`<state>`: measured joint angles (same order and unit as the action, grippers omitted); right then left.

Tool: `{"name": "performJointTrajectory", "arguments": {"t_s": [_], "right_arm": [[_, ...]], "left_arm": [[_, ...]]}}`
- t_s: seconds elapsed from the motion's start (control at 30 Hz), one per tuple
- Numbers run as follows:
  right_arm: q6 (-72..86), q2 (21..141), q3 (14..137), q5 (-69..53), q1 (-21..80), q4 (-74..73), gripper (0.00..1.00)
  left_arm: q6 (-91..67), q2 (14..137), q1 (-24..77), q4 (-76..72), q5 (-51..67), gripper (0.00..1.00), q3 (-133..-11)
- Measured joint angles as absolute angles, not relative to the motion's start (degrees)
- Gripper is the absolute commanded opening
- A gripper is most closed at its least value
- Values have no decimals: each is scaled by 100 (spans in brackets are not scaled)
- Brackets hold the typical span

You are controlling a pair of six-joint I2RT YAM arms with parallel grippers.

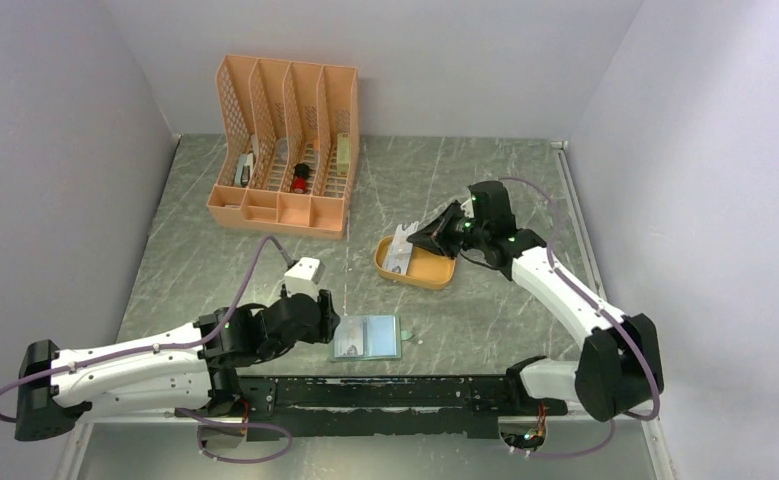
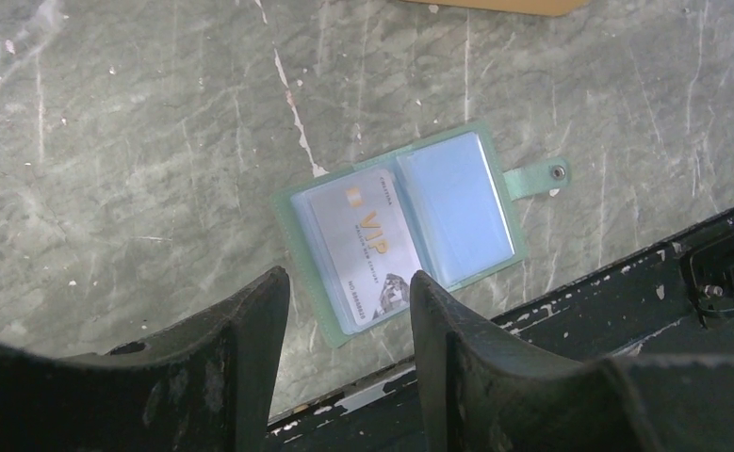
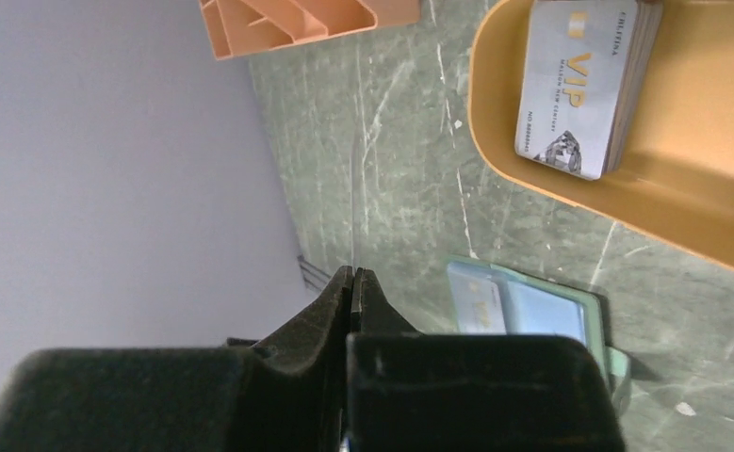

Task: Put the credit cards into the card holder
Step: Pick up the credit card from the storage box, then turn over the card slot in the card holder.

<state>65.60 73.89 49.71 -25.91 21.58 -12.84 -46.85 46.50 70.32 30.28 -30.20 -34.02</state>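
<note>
Left end effector (image 2: 349, 282) sits low over bench (image 1: 485, 180), jaws approx half open, holding nothing. Card holder (image 2: 457, 202) lies open and flat just past its tips, at 3 o'clock of it in top view, not touching. Sleeved card (image 2: 363, 245) is in holder's left pocket; right pocket is plain pale blue. Farther out, at 1 o'clock of holder: yellow tray (image 3: 702, 141) w/ card stack (image 3: 575, 85) inside. Right end effector (image 3: 355, 273) is over tray, pinched shut on held card (image 3: 353, 207), seen edge-on. Peach organizer (image 1: 285, 130) is at 11 o'clock, far back.

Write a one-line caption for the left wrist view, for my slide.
Open card holder on the table, one credit card inside, framed by the open left gripper.
</note>
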Motion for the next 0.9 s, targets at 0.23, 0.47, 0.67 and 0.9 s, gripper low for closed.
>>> {"name": "performJointTrajectory", "arguments": {"t_s": [0.23, 0.47, 0.67, 0.9], "right_arm": [[4831, 6370, 4930, -2355, 2980, -2003, 0], [4329, 5478, 3312, -2364, 3802, -2399, 0], [4418, 5465, 2799, -2453, 3990, -2390, 0], [4497, 5592, 2563, -2508, 4051, -2213, 0]], "left_arm": [[-4451, 4858, 7032, 2582, -2386, 59, -3402], [-4407, 5736, 7061, 1756, -1767, 58, -3402], [-4421, 6377, 7089, 1391, -1597, 58, -3452], [-4440, 7135, 7094, 1168, -1564, 59, -3760]]}}
